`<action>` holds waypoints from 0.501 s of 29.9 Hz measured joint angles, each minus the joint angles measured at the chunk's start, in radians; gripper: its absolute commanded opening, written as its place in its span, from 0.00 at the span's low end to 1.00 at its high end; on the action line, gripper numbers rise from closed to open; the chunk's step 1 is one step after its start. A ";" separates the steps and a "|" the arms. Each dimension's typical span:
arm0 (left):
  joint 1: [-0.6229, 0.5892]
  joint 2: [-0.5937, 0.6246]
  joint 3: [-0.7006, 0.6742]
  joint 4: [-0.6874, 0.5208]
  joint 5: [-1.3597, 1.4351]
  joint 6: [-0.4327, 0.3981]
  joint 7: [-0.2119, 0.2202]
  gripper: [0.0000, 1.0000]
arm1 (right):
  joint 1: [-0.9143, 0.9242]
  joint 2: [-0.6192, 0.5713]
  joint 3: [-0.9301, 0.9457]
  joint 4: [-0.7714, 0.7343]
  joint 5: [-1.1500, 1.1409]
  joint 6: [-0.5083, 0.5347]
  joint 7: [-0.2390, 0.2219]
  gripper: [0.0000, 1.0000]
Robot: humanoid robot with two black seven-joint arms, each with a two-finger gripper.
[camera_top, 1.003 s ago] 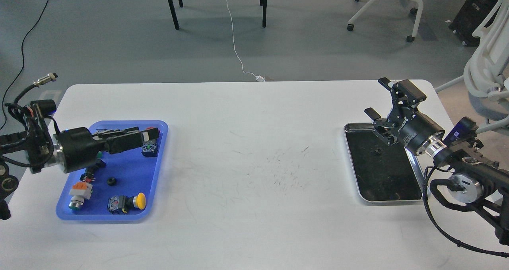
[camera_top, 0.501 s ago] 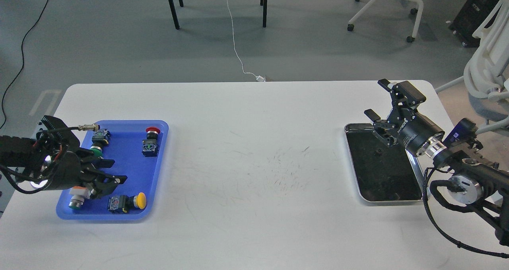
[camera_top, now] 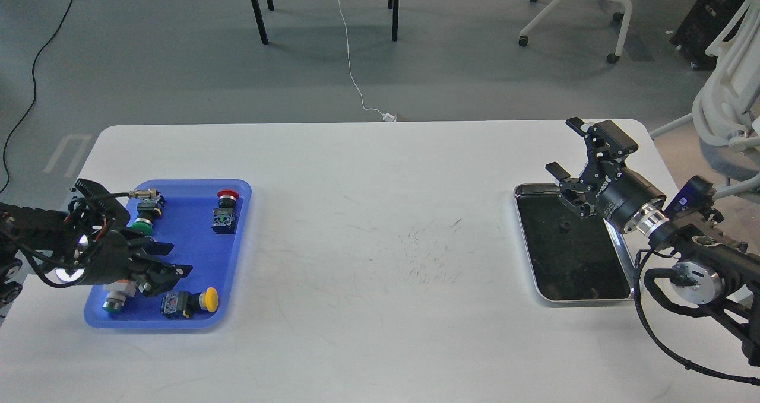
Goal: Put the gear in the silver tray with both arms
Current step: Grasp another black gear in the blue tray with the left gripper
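Note:
The silver tray (camera_top: 620,254) lies at the right of the white table. A small dark gear (camera_top: 564,226) lies on its dark floor near the far end. My right gripper (camera_top: 564,148) is open and empty, held above the tray's far edge with its fingers spread wide. My left gripper (camera_top: 177,259) is low over the near left part of the blue tray (camera_top: 196,243), with its two fingers apart. Whether anything sits between them is hidden by the gripper's body. No loose gear shows in the blue tray.
The blue tray holds a red push button (camera_top: 226,205), a yellow push button (camera_top: 204,300), a green one (camera_top: 140,225) and a white-and-orange one (camera_top: 114,296). Office chairs (camera_top: 727,112) stand past the table's right edge.
My left arm swung back from the blue tray's far side to its near left and lowered, covering the small black gear seen there before. The right arm barely moved.

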 measured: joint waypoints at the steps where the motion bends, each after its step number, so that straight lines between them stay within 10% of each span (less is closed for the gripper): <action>1: 0.000 -0.002 0.002 0.007 0.000 0.000 0.000 0.58 | 0.000 -0.001 0.000 0.000 0.000 0.000 0.000 0.96; 15: 0.005 -0.010 0.033 0.054 0.000 0.001 0.000 0.55 | -0.002 -0.005 0.001 0.004 0.000 0.000 0.000 0.96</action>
